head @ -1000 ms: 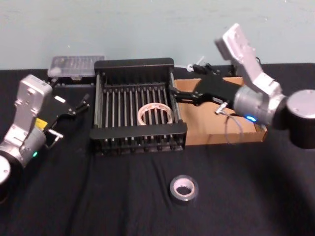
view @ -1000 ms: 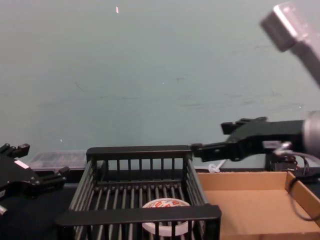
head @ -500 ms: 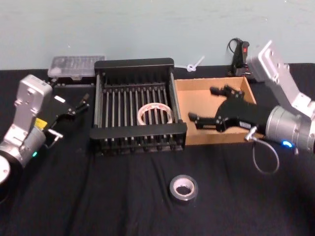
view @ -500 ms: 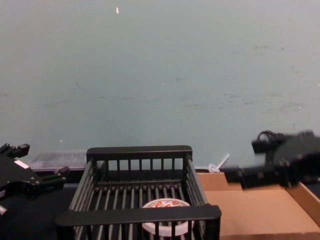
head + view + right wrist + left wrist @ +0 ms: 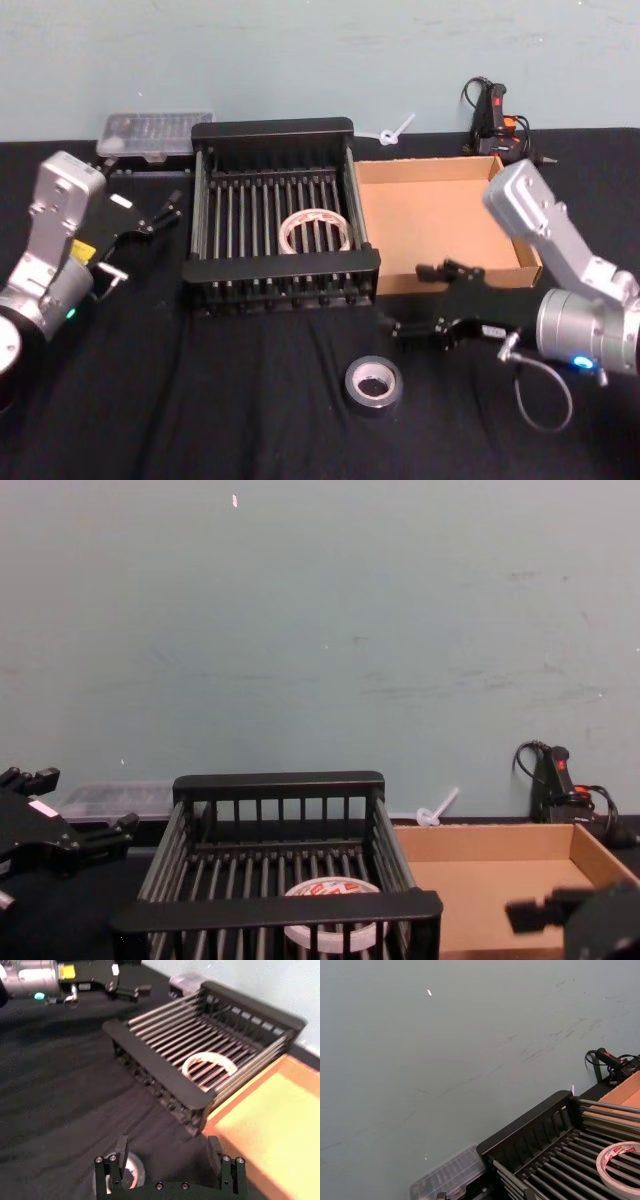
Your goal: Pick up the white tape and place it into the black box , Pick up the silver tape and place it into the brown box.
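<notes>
Right gripper [image 5: 410,318], jaws spread and empty, sits lower right of centre in the head view, just up and right of the silver tape [image 5: 373,385] lying flat on the black surface [image 5: 250,400]. It should centre over the roll and straddle the rim before closing. White tape [image 5: 315,231] is in the black box [image 5: 280,270], brown box [image 5: 440,215] right of it; left gripper [image 5: 165,213] is parked at left, spread.

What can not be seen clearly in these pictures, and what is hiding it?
- White tape, chest view: the black box's near rim covers its lower part.
- White tape, left wrist view: cut off by the picture's edge.
- Silver tape, right wrist view: partly behind the right gripper.
- Right gripper, chest view: cut off at the lower corner.
</notes>
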